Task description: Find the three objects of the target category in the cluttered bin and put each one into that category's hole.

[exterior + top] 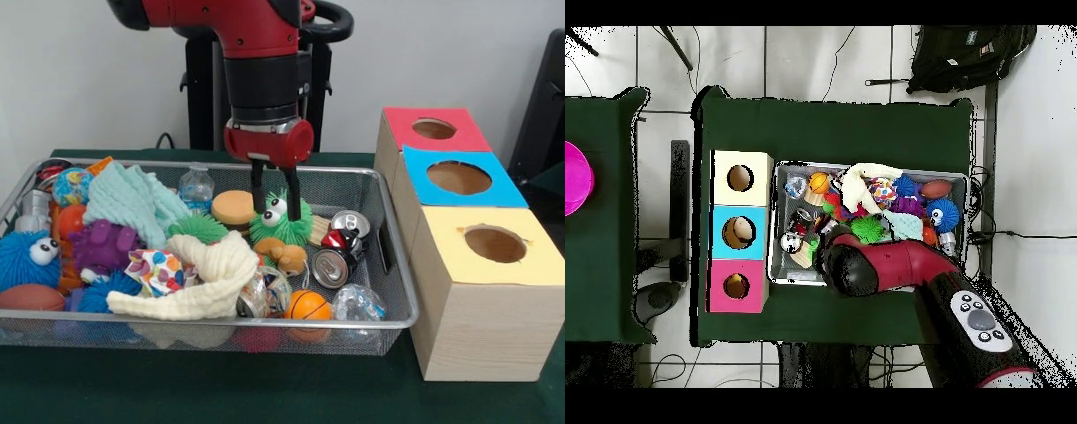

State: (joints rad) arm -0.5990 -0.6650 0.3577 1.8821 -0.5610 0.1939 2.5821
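Observation:
The silver wire-mesh bin is full of mixed toys, cloths and cans; it also shows in the overhead view. My gripper hangs open over the bin's far middle. Its fingers straddle the top of a green spiky googly-eyed ball. A small tan-orange soft toy lies just in front of that ball. A purple plush sits at the left. The yellow chick and the striped plush are hidden. The red-topped hole is the farthest box on the right, and shows in the overhead view. There the arm hides the gripper.
The blue-topped hole and yellow-topped hole stand beside the red one. In the bin lie crushed cans, a mini basketball, a cream cloth, a mint cloth, a blue spiky ball and a water bottle.

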